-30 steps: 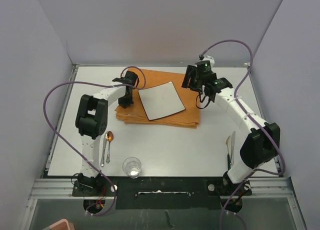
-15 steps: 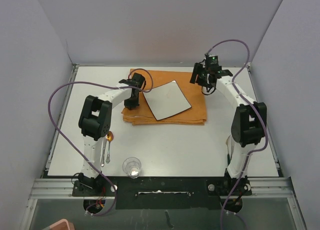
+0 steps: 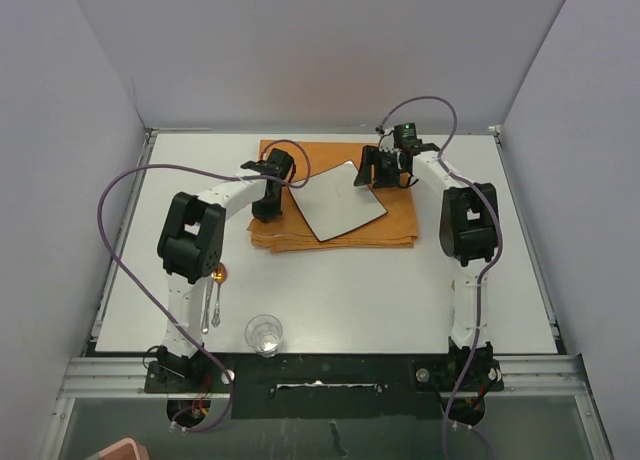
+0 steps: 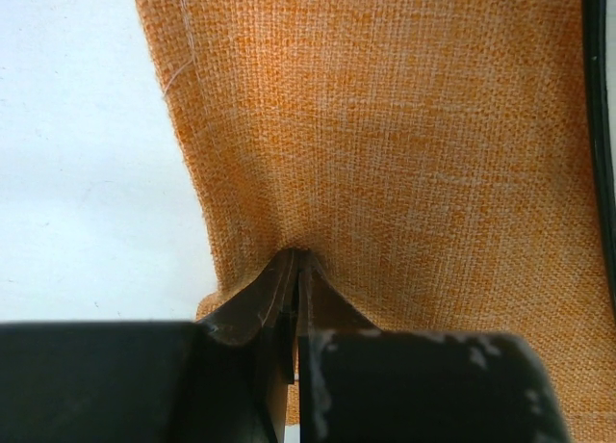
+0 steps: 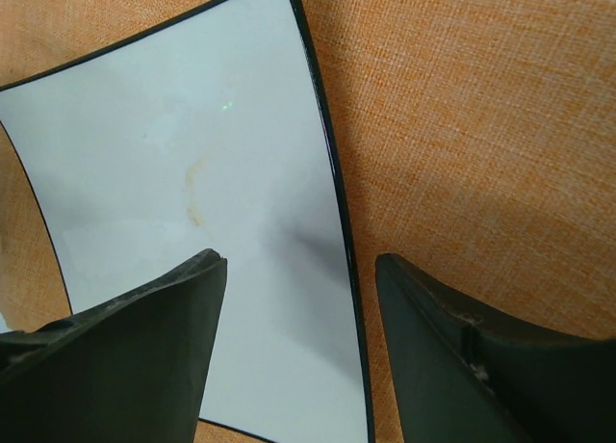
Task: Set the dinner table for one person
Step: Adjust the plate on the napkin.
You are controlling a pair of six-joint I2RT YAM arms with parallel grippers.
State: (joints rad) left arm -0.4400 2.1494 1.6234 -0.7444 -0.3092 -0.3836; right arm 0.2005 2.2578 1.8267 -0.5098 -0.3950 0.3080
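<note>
The orange folded cloth lies at the back middle of the white dinner table, with a square white black-rimmed plate on it. My left gripper is at the cloth's left edge. In the left wrist view it is shut, pinching a raised fold of the cloth. My right gripper is open over the plate's far right corner. In the right wrist view its jaws straddle the rim of the plate, holding nothing, with the cloth on the right.
A spoon and a fork lie at the front left by the left arm. A clear glass stands at the front edge. Grey walls close in three sides.
The cloth and plate have slid to the right with my left gripper pinching the cloth. My right arm has folded in, bringing its open gripper from beside the cloth to over the plate's corner.
</note>
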